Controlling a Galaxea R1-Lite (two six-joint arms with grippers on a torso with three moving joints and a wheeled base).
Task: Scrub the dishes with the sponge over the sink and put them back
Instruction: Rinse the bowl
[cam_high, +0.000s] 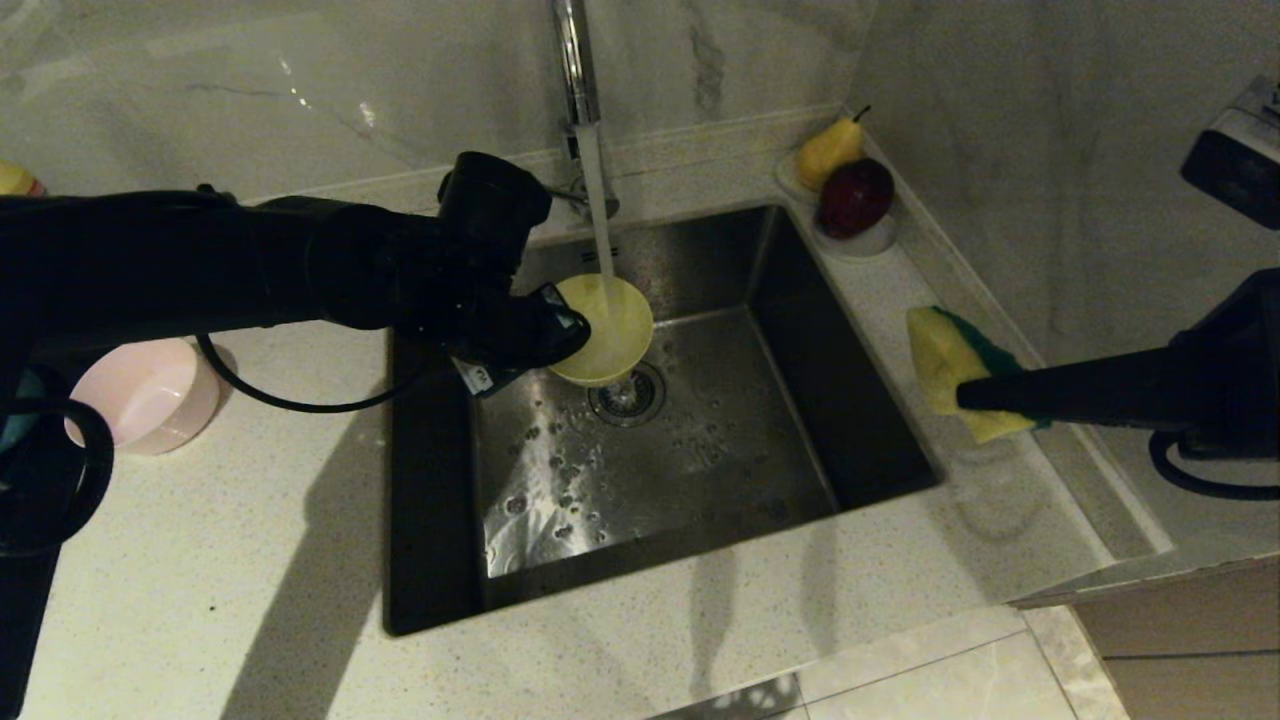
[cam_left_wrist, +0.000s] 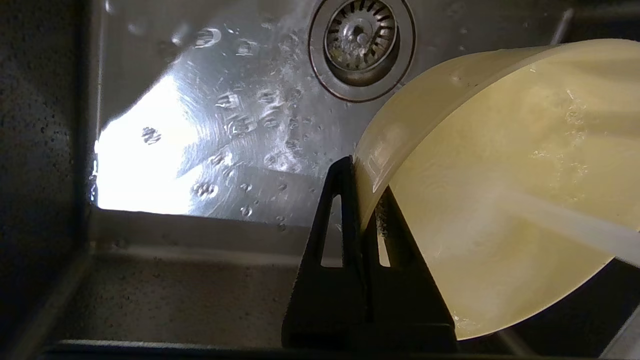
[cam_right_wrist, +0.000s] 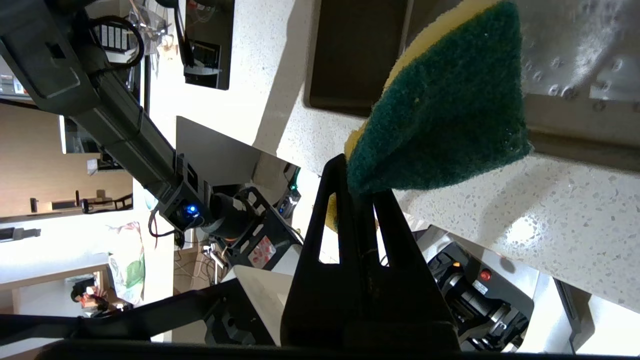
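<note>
Around the sink: a pink bowl sits upright on the counter to the left, well apart from the basin. Back right corner has a saucer w/ a pear and a dark red apple. The tap is running; its stream falls into the yellow bowl. The left arm's bulk hides the sink's back left part.

Left gripper is over the basin near the drain, fingers clamped tight on the yellow bowl's rim, one inside and one outside the wall. Bowl is tilted, held above the sink floor, water splashing inside.

Right gripper hangs over the counter at the sink's right edge, fingers pinched on the sponge, yellow foam toward the sink, green side away. Sponge is clear of the bowl, well apart.
</note>
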